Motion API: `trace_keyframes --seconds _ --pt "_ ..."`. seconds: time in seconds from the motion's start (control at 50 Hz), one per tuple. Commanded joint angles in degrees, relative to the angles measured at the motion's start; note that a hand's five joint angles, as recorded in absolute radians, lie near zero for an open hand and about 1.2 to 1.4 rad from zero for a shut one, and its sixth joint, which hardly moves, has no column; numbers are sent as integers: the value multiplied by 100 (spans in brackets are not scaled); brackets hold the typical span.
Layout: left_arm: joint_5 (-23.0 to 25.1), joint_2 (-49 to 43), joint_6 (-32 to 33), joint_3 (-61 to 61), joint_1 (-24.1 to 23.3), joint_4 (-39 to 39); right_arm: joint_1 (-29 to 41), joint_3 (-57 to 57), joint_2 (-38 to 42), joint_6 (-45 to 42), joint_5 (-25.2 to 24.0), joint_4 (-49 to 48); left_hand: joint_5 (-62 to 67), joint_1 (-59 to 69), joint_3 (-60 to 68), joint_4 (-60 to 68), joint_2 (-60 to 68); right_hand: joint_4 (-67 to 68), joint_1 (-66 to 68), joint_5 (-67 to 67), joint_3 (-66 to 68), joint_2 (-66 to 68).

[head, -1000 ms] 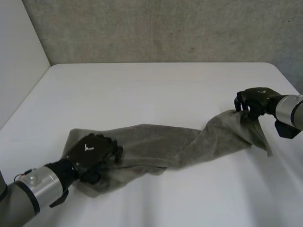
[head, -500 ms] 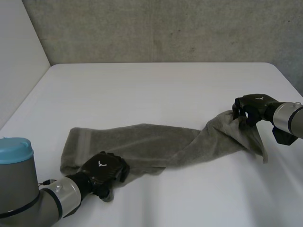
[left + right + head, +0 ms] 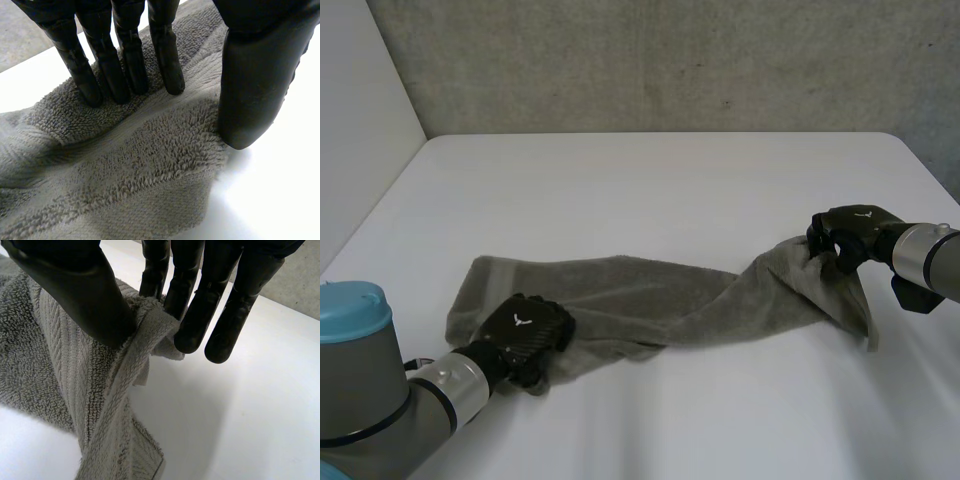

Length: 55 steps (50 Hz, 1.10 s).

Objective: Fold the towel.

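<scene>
A grey-brown towel (image 3: 650, 305) lies stretched and bunched across the white table (image 3: 650, 190). My left hand (image 3: 525, 332) rests on its left end near the front edge. In the left wrist view the straight fingers (image 3: 125, 65) press down on the towel (image 3: 150, 170), and the thumb (image 3: 250, 100) stands at the cloth's edge. My right hand (image 3: 848, 232) holds the towel's right end a little above the table. In the right wrist view its thumb (image 3: 85, 295) pinches a folded edge of the towel (image 3: 55, 375) against the fingers (image 3: 200, 315), and the rest hangs below.
The table's far half is bare white surface up to a grey wall (image 3: 670, 60). A blue-capped joint of the left arm (image 3: 355, 310) stands at the near left corner. The table's right edge runs close behind the right hand.
The left hand slid toward the towel's front edge and came back a little onto the cloth. The right hand sank slightly and drifted inward, so the towel's right end hangs lower.
</scene>
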Motion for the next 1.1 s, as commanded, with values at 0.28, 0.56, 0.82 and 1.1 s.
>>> trace_keyframes --seconds 0.28,0.56,0.82,1.1 --pt "-131 68 -27 391 65 -181 -12 22 -557 18 -167 57 4432 4390 4275 4302 4260 1797 1878 1888 1869 1826" --pt "-8 2414 -1545 1102 469 -488 -100 -312 -2070 36 -737 732 4432 4390 4275 4302 4260 1797 1878 1888 1869 1826" --pt "590 1342 -1670 1322 953 -585 -250 -1225 -1001 -632 -835 1569 4432 4390 4275 4302 4260 1797 1878 1888 1869 1826" --pt "459 -424 -2511 5553 514 -1033 885 -5828 865 1472 860 596 4432 4390 4275 4302 4260 1797 1878 1888 1869 1826"
